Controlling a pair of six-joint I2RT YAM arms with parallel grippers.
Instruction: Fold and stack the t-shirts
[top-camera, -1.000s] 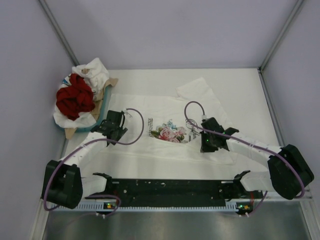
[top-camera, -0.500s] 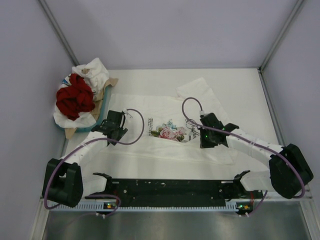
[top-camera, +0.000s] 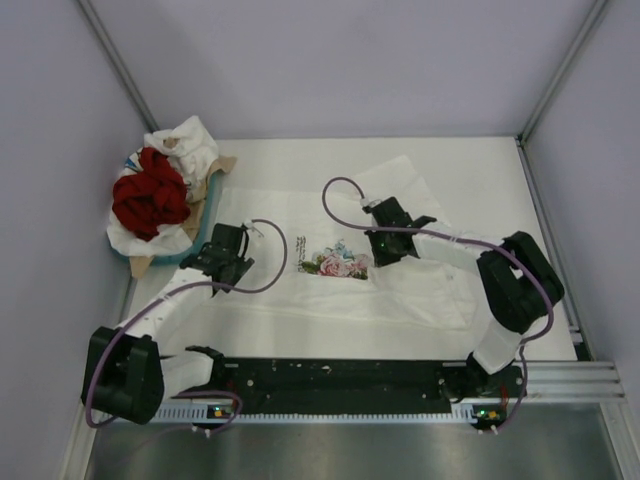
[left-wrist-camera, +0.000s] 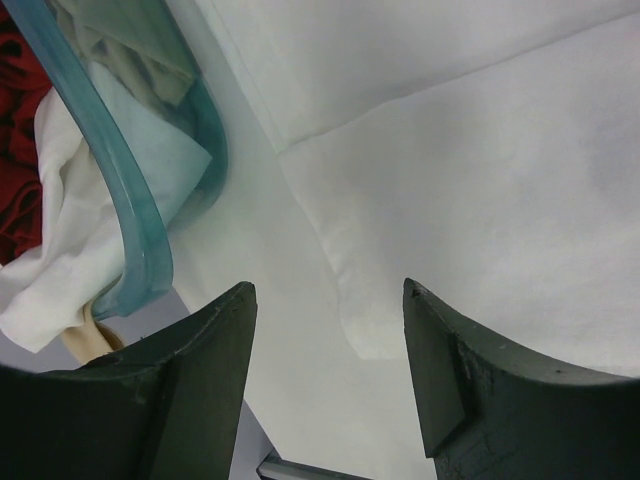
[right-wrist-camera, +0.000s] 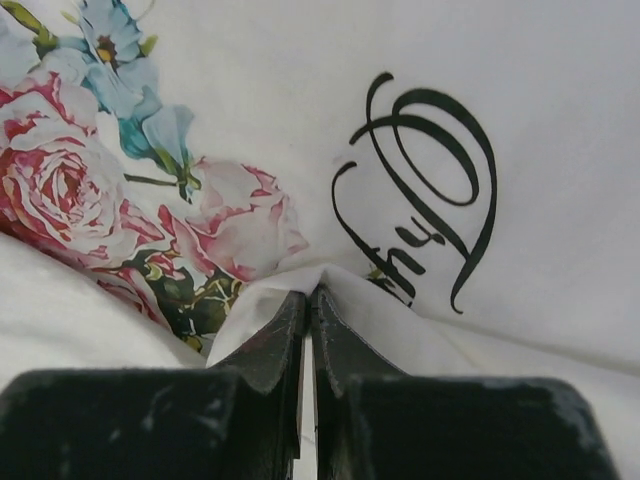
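Note:
A white t-shirt (top-camera: 300, 295) with a pink-green floral print (top-camera: 338, 263) lies spread on the table. My right gripper (top-camera: 378, 243) is shut on a pinched fold of this shirt (right-wrist-camera: 300, 280), right beside the print (right-wrist-camera: 90, 190) and black script (right-wrist-camera: 420, 180); its jaws (right-wrist-camera: 308, 292) meet on the cloth. My left gripper (top-camera: 228, 262) is open and empty (left-wrist-camera: 330, 330), hovering over the shirt's left edge (left-wrist-camera: 480, 200) near the tray. A deep red shirt (top-camera: 150, 197) and crumpled white shirts (top-camera: 188, 140) are heaped in the tray.
The teal-rimmed tray (top-camera: 170, 258) stands at the left wall; its rim (left-wrist-camera: 140, 230) is close to my left fingers. Grey walls close in the table on three sides. A black rail (top-camera: 340, 375) runs along the near edge.
My right gripper has moved left and away from me, tugging a pinched fold of the shirt toward the print. The left arm has stayed where it was.

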